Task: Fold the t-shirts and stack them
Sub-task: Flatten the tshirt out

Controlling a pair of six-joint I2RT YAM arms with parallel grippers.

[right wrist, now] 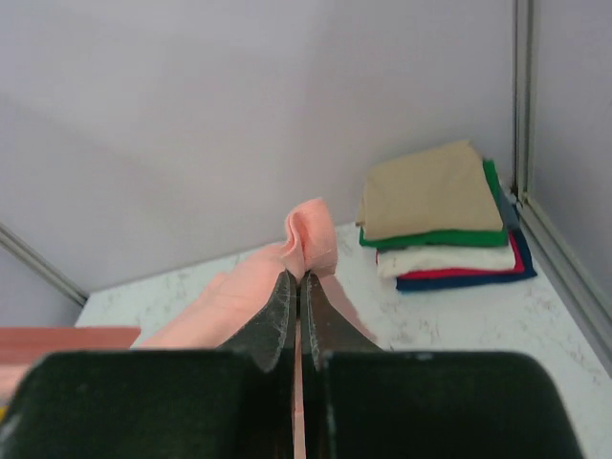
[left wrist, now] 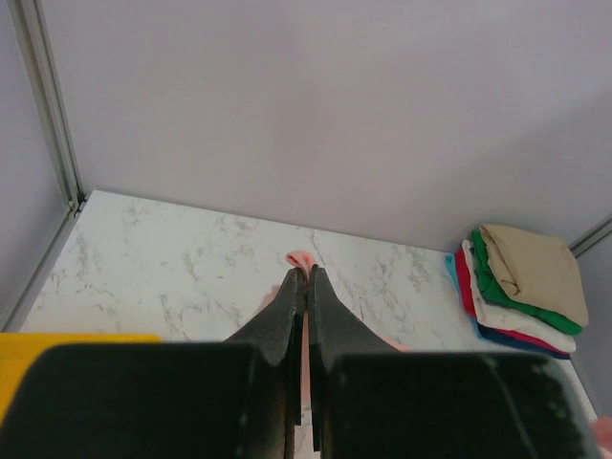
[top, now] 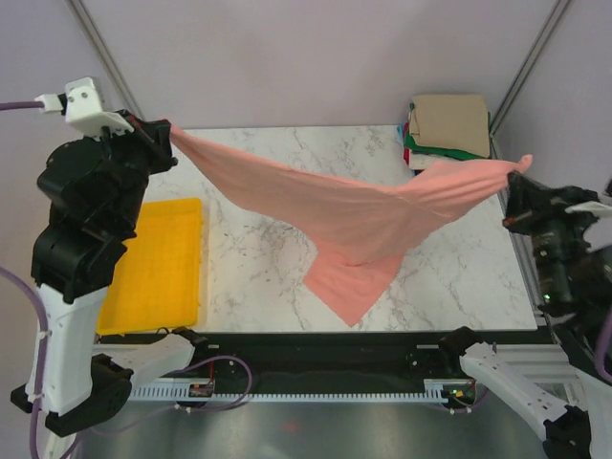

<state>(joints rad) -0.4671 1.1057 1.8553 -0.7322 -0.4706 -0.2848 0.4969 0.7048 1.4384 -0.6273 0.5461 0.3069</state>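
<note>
— What do the arms look like?
— The left arm [top: 81, 220] has chunky black joint housings, a white lower link and a white block at the wrist. The right arm [top: 559, 253] is black above and white below.
— Any cables?
— A purple-grey cable [top: 17, 105] enters at the left wrist, and a thin wire loop [top: 225, 368] sits near the bases.
— And the ends?
— The left gripper [left wrist: 304, 277] and right gripper [right wrist: 297, 279] each have dark, tapering wedge fingers on a broad black body.
</note>
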